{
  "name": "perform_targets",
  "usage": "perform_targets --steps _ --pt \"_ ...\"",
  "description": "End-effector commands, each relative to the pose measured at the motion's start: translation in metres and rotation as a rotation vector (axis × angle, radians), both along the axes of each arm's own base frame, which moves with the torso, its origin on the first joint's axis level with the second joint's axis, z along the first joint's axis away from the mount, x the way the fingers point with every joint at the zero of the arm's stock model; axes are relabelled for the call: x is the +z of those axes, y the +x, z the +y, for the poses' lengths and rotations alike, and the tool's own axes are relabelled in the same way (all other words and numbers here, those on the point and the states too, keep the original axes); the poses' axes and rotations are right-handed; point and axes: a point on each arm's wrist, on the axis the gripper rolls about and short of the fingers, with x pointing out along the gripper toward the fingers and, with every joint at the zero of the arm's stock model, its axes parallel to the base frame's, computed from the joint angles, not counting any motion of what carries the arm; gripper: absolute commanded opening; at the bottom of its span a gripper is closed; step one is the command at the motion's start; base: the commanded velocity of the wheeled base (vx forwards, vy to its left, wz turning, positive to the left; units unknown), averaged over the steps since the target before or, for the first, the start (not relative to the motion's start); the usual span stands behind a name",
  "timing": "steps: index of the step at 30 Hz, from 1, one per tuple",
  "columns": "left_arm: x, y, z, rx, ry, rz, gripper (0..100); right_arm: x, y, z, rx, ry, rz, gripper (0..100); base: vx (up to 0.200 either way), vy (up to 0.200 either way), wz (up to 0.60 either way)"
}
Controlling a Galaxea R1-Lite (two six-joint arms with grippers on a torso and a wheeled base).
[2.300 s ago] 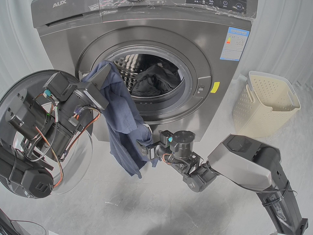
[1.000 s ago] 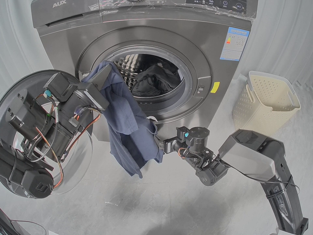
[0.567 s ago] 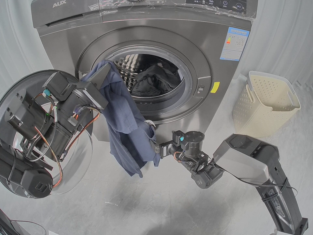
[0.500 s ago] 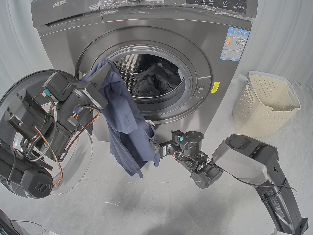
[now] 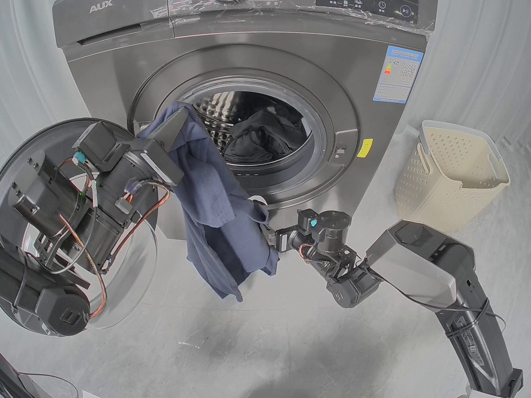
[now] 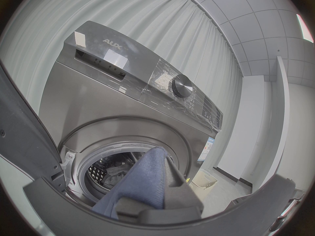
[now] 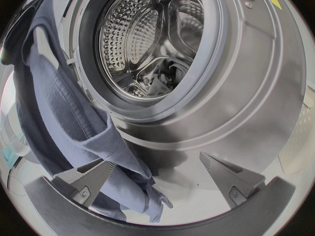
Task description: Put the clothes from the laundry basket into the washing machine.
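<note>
Your left gripper [image 5: 176,121] is clamped on the top of the blue shirt [image 5: 221,216], up at the left edge of the drum opening [image 5: 251,111]. The shirt is not inside: it hangs from that grip down the front of the washing machine [image 5: 343,84], across the lower left of the door ring, with its tail loose above the floor.

Your right gripper [image 7: 157,159] sits low in front of the machine, just below the ring, with its jaws spread wide. One finger [image 7: 93,176] touches the hanging fold, which drapes over it; the other stands free of the cloth.

Inside the drum, dark clothes [image 5: 265,134] lie heaped at the bottom. The round door [image 5: 133,283] stands swung open on your left, close behind the left arm. The laundry basket [image 5: 442,194] stands on the floor to the right of the machine, well apart from both grippers.
</note>
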Motion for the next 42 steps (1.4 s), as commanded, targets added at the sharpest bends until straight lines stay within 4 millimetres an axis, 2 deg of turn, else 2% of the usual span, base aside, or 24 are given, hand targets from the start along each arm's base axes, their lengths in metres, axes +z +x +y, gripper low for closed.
perform_targets --steps 1,5,13,18,26,27,33,35,39,42 --pt "0.0 0.0 0.0 0.001 0.0 0.001 0 0.01 0.002 -0.002 -0.006 0.011 -0.019 100 0.0 0.0 0.0" --pt "0.0 0.0 0.0 0.001 0.0 0.001 0 0.008 0.0 0.003 0.004 0.01 -0.017 100 0.0 0.0 0.0" --pt "0.001 0.0 0.0 0.001 -0.002 -0.002 0 -0.005 -0.019 0.034 0.089 0.002 -0.009 100 0.0 0.0 0.0" --pt "0.001 0.0 0.0 0.001 -0.003 -0.003 0 0.001 -0.021 0.043 0.119 0.016 -0.029 100 0.0 0.0 0.0" --pt "0.001 -0.001 0.0 0.001 -0.003 -0.005 0 -0.007 -0.018 0.051 0.15 0.032 -0.054 100 0.0 0.0 0.0" --pt "0.001 -0.001 0.0 0.001 -0.003 -0.005 0 -0.007 -0.018 0.051 0.15 0.033 -0.055 0 0.0 0.0 0.0" --pt "0.0 0.0 0.0 0.001 0.0 0.001 0 0.001 -0.018 0.053 0.154 0.052 -0.084 0 0.0 0.0 0.0" --pt "-0.001 0.0 0.0 0.001 0.0 0.002 0 0.006 -0.016 0.047 0.142 0.053 -0.087 0 0.0 0.0 0.0" --pt "-0.001 0.001 0.0 0.001 0.002 0.005 0 0.037 -0.022 0.03 0.122 0.063 -0.107 0 0.0 0.0 0.0" --pt "-0.001 0.001 0.0 0.002 0.003 0.004 0 0.063 -0.034 0.006 0.096 0.053 -0.103 0 0.0 0.0 0.0"
